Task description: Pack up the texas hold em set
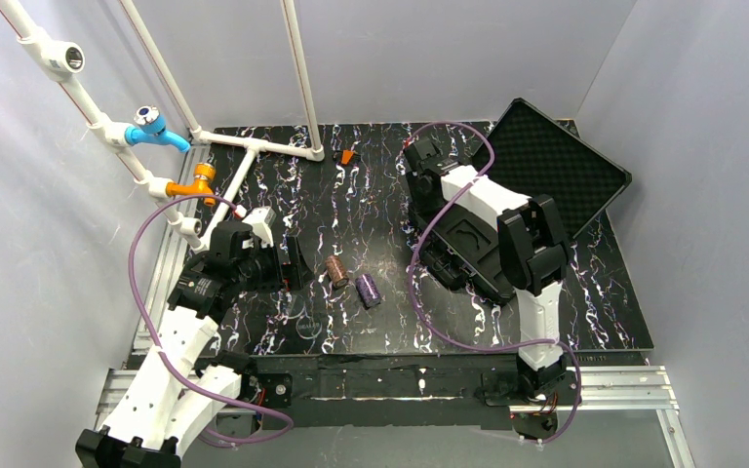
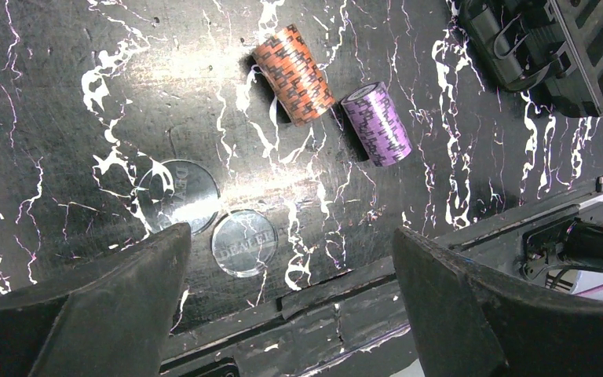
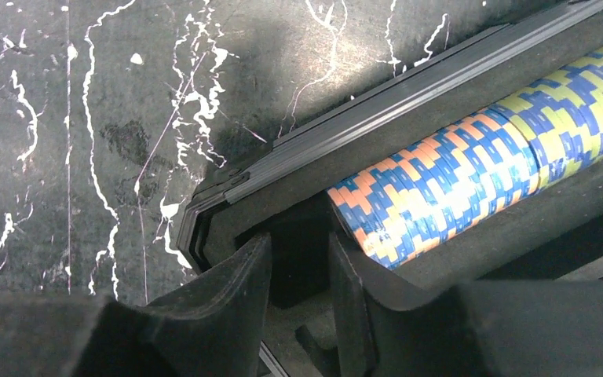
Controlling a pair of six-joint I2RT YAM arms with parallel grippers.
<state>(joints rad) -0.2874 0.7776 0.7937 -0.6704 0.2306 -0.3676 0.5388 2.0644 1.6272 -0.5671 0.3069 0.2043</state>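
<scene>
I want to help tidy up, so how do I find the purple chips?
On the black streaky table, look just left of the open black case. Two rolls of chips lie there. The purple chips are the roll nearer the case, beside the brown roll.

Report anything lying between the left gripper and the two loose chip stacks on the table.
Nothing upright blocks the open left gripper from the orange-brown stack or the purple stack; only two flat clear dealer discs lie between.

Four chip stacks (image 2: 293, 75) (image 2: 376, 123) (image 3: 432, 188) (image 3: 581, 110), two dealer discs (image 2: 178, 195) (image 2: 244, 243), one case (image 1: 556, 166)
</scene>
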